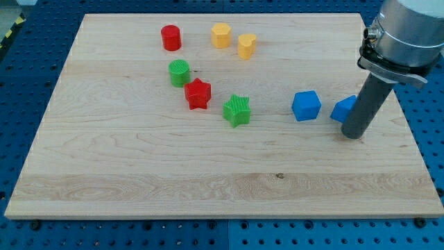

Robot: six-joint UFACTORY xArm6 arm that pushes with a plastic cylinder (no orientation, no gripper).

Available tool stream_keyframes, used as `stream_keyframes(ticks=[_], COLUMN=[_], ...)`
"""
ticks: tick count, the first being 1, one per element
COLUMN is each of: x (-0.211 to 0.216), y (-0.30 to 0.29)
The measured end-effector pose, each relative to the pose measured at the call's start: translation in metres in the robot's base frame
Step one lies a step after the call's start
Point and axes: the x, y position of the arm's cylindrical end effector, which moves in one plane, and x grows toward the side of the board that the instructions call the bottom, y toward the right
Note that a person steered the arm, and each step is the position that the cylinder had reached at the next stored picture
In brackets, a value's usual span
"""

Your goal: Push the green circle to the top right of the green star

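Observation:
The green circle (179, 72) stands on the wooden board (139, 167), left of centre near the view's top. The green star (237, 110) lies to its lower right, with the red star (198, 94) between them and touching the circle's lower right side. My tip (352, 134) rests on the board at the view's right, far from both green blocks. It stands just below and against a blue block (344, 110) that the rod partly hides.
A blue cube (306, 105) sits left of my tip. A red cylinder (171, 37) and two yellow blocks (220, 35) (246, 46) stand near the board's top edge. The robot's grey body (406, 31) fills the top right corner.

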Motion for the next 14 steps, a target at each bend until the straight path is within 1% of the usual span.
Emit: stream_keyframes(ticks=[1,3,9,11,14], x=[0.008,0.009,0.009,0.001,-0.019], y=[-0.035,-0.130,-0.286,-0.317,-0.332])
